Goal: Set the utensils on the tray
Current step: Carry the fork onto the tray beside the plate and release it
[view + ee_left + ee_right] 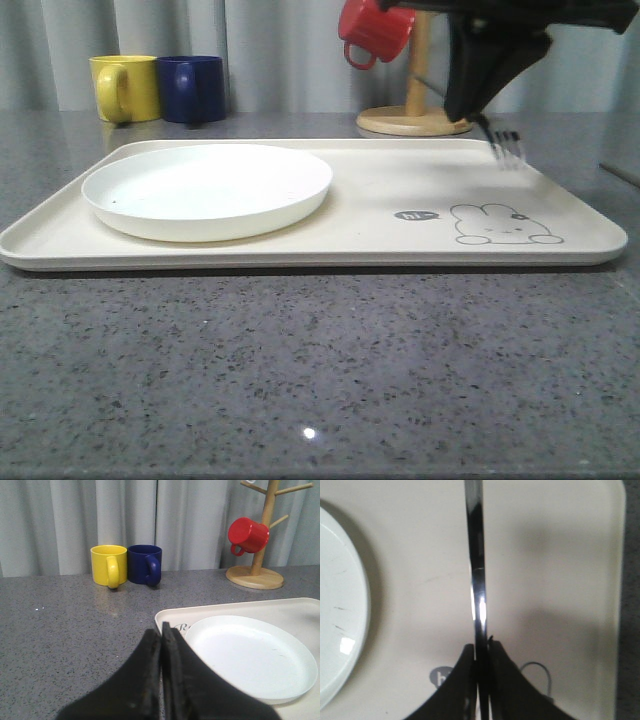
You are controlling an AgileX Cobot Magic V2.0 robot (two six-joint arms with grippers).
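Pale grey pleated curtains (270, 50) hang along the far side behind a speckled dark grey stone countertop (300, 370).

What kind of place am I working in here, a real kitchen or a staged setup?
Likely a staged tabletop: a grey speckled counter before a plain curtain, set with a mug tree, three mugs and a tray.

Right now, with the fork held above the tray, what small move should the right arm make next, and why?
Probably lower a little, then open. The right gripper is shut on the fork, which hangs over bare tray beside the plate, apparently not touching it yet; dropping it from here could make it bounce.
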